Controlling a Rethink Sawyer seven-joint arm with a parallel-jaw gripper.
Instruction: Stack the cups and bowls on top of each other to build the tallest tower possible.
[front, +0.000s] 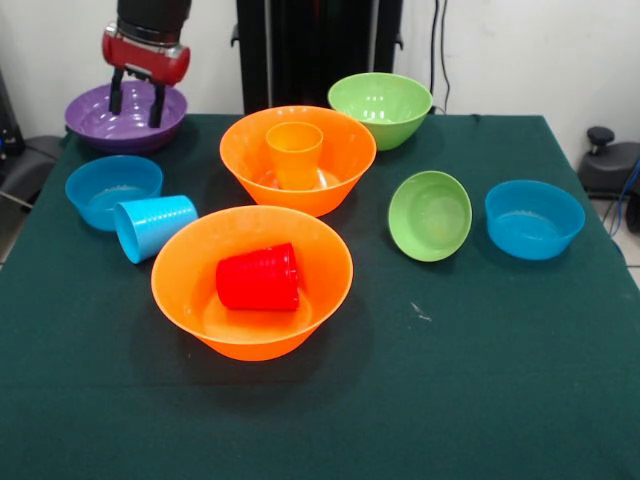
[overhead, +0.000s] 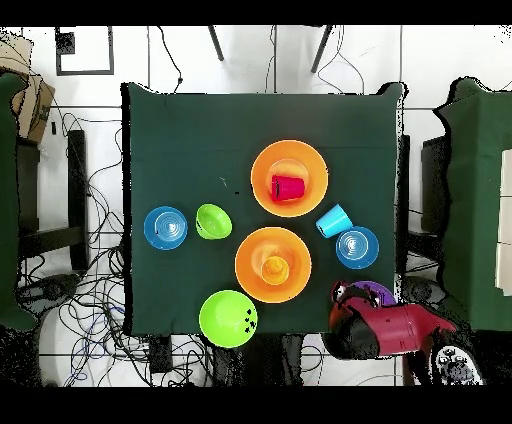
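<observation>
Nearest: large orange bowl (front: 252, 280) holding the red cup (front: 259, 277) on its side; the light blue cup (front: 153, 226) lies tipped just left of it, touching a small blue bowl (front: 112, 189), while a tilted small green bowl (front: 430, 215) and second small blue bowl (front: 534, 218) sit to the right. Mid-table: second large orange bowl (front: 297, 158) with the orange cup (front: 295, 153) upright inside. Far edge: large green bowl (front: 380, 108); purple bowl (front: 125, 116) at the far left corner, gripper (front: 137, 102) above it, fingers spread and gripping nothing.
</observation>
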